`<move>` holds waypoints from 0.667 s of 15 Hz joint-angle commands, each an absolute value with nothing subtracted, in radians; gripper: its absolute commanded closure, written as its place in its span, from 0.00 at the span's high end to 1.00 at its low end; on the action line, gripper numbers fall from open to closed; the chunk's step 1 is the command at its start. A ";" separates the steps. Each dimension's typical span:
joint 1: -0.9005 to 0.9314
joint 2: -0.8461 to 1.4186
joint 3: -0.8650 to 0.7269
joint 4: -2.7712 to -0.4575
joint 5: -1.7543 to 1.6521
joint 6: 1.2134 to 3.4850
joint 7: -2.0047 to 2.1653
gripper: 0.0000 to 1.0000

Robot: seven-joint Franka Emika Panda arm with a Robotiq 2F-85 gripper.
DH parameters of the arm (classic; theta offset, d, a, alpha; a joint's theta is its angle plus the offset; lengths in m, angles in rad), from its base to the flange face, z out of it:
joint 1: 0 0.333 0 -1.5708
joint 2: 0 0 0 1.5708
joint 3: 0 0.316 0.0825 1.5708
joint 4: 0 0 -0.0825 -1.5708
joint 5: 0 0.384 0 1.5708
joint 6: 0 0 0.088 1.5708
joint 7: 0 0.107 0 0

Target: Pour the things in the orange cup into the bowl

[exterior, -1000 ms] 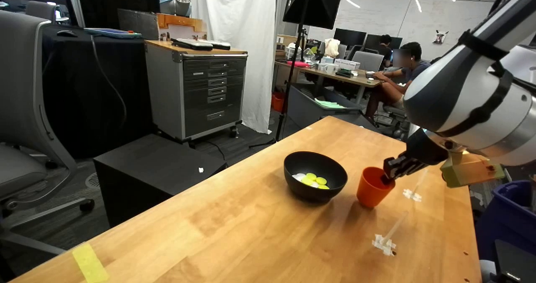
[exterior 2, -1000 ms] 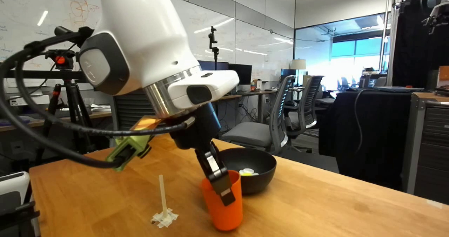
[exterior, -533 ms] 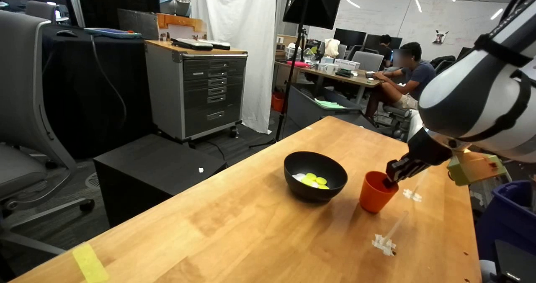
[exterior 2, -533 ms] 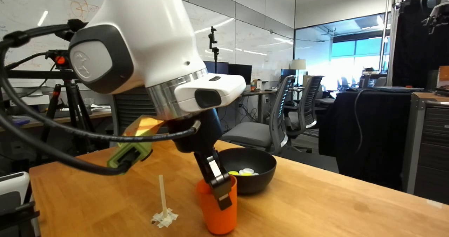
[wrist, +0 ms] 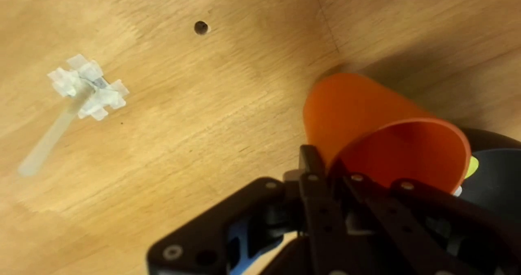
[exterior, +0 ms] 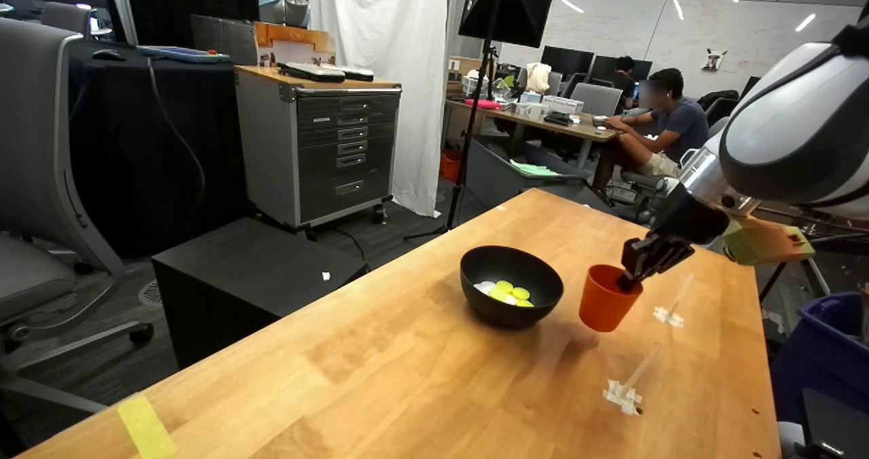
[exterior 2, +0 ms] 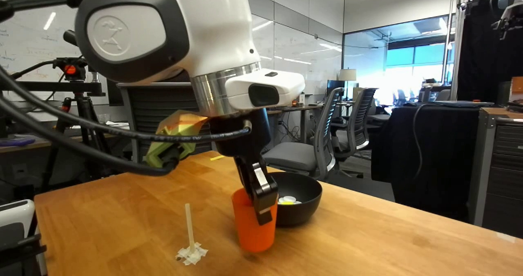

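Black bowl [exterior: 499, 315]: in an exterior view, standing on the wooden tabletop [exterior: 380, 364].
Yellow discs [exterior: 504, 288]: lying in the bottom of the bowl, together with white discs [exterior: 485, 286].
Orange plastic cup [exterior: 603, 309]: roughly upright, mouth up, beside the bowl, seemingly held just clear of the tabletop.
Tool [exterior: 633, 280]: clamped on the cup's wall, one tip dipping inside the mouth.
Black fingertip [exterior 2: 264, 217]: in an exterior view, against the cup's outer face; the cup hides part of the bowl behind.
Pale stick [exterior 2: 190, 229]: rising upright from a patch of white tape [exterior 2: 191, 254] near the cup.
Cup wall: in the wrist view, pinched between the tool's fingers [wrist: 319, 210]; the rim overlaps the bowl from this angle, a yellow edge and a white edge showing just past it.
Round hole [wrist: 201, 27]: in the tabletop, well apart from the cup.
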State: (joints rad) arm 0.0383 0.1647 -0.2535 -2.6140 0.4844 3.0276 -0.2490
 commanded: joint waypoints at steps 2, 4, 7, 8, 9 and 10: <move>0.053 0.072 -0.275 -2.617 0.456 2.929 -0.207 0.15; 0.049 0.059 -0.272 -2.613 0.452 2.907 -0.201 0.09; 0.046 0.045 -0.269 -2.611 0.448 2.887 -0.190 0.11; 0.046 0.042 -0.269 -2.611 0.446 2.884 -0.187 0.33; 0.045 0.039 -0.268 -2.611 0.445 2.880 -0.183 0.36; 0.045 0.036 -0.268 -2.611 0.443 2.877 -0.180 0.44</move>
